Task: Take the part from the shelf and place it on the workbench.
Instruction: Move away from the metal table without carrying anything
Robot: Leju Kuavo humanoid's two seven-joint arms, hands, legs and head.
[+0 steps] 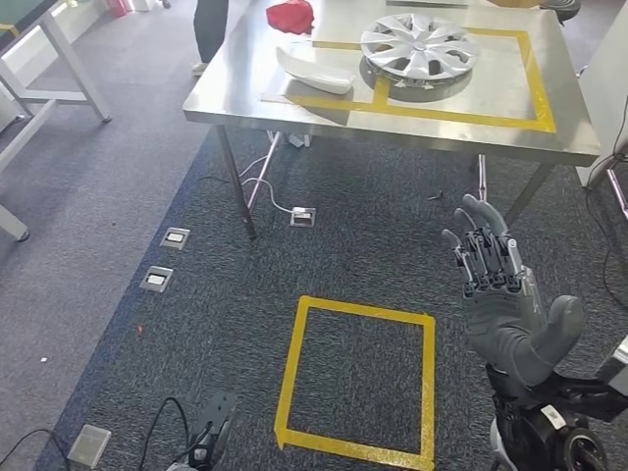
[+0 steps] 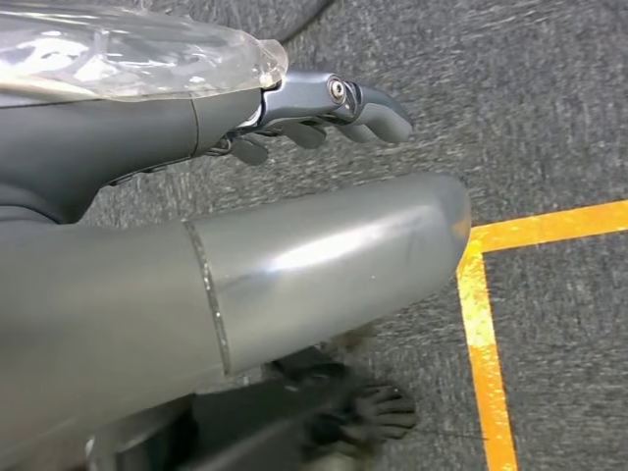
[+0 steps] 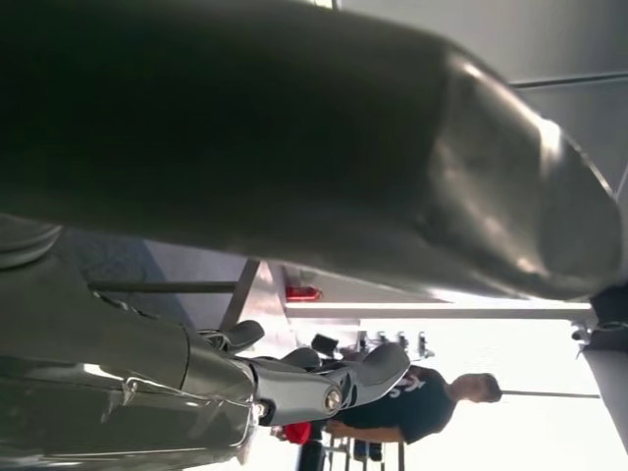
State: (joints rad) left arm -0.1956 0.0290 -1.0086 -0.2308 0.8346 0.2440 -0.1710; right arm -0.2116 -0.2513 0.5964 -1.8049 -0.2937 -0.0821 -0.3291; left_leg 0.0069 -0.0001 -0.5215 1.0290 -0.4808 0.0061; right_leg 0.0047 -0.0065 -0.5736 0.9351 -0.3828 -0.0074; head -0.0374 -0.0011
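Raised at the lower right of the head view, the right hand (image 1: 495, 285) is nearest the camera: palm facing the camera, fingers straight and spread, nothing in it, held over the dark carpet (image 1: 355, 235) short of the bench (image 1: 489, 137). In the right wrist view its thick thumb (image 3: 311, 167) crosses most of the picture, with the lighter fingers (image 3: 355, 378) stretched out below it; a person in a dark shirt (image 3: 415, 402) stands behind them.

Down at the lower left of the head view a dark part of the left arm shows just above the floor. The left wrist view shows the left hand (image 2: 326, 108) hanging over the carpet, fingers extended and gently bent, grasping nothing, beside a corner of yellow tape.

That tape forms a yellow square (image 1: 355, 373) on the floor between the two arms. Small floor sockets (image 1: 156, 280) lie to its left, and a white cable (image 1: 270, 191) runs under the bench.

On the steel bench, a yellow taped rectangle (image 1: 541, 98) is marked out. The silver wheel cover (image 1: 418, 47) lies flat inside it near its left part. A white curved part (image 1: 315, 71) lies just left of the wheel cover, over the tape's left edge. A red cloth-like item (image 1: 290, 16) sits at the bench's far side. Someone's dark trouser legs (image 1: 210, 27) stand at the far left corner of the bench.
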